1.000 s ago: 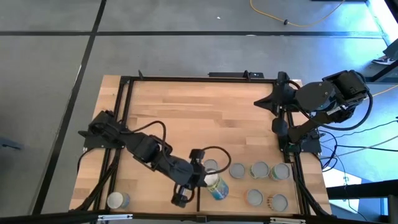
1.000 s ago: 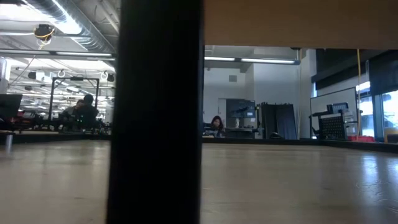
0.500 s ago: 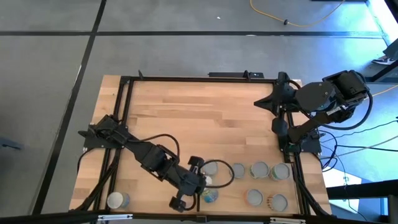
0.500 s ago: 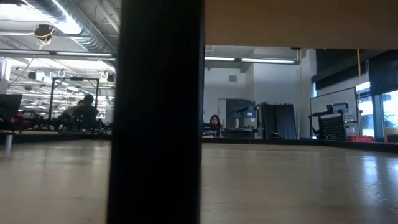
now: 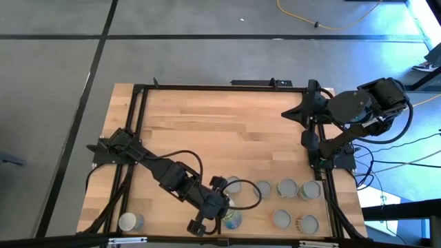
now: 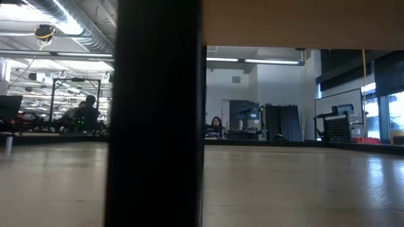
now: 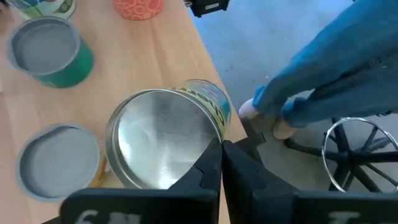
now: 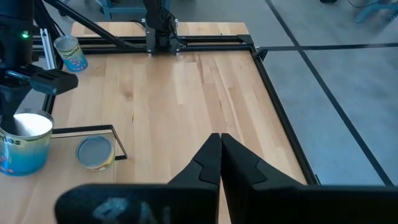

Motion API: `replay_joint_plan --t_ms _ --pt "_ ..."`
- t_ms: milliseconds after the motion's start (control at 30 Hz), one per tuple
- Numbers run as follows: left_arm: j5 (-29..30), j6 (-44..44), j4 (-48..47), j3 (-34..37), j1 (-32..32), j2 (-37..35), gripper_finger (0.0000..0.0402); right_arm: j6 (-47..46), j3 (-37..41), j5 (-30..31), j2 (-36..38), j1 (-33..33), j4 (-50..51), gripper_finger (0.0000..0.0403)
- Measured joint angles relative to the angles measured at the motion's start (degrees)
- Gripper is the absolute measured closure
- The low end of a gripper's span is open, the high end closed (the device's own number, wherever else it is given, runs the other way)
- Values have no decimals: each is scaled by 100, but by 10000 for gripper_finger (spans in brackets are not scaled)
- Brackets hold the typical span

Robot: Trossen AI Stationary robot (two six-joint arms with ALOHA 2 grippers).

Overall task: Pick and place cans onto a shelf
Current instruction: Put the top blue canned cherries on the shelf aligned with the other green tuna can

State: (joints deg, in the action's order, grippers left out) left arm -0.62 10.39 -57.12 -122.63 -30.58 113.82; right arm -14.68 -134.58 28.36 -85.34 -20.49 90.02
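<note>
Left tool [image 5: 222, 211], fingers pressed together with nothing between them, hangs low at the desk's [image 5: 207, 131] front edge. Its tips sit just beside the rim of a silver-topped can with a green-yellow label [image 7: 163, 142], which stands upright on the pale shelf [image 7: 180, 56] among other cans. Right tool [image 5: 308, 109] waits closed and empty at the far right corner, well apart.
</note>
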Motion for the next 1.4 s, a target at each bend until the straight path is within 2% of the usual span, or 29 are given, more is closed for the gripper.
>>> replay_joint_plan --t_ms 667,1400 --pt "26 2 113 4 19 0 348 -4 0 4 0 0 0 393" --pt "-39 -159 253 4 98 -2 350 -7 0 4 0 0 0 393"
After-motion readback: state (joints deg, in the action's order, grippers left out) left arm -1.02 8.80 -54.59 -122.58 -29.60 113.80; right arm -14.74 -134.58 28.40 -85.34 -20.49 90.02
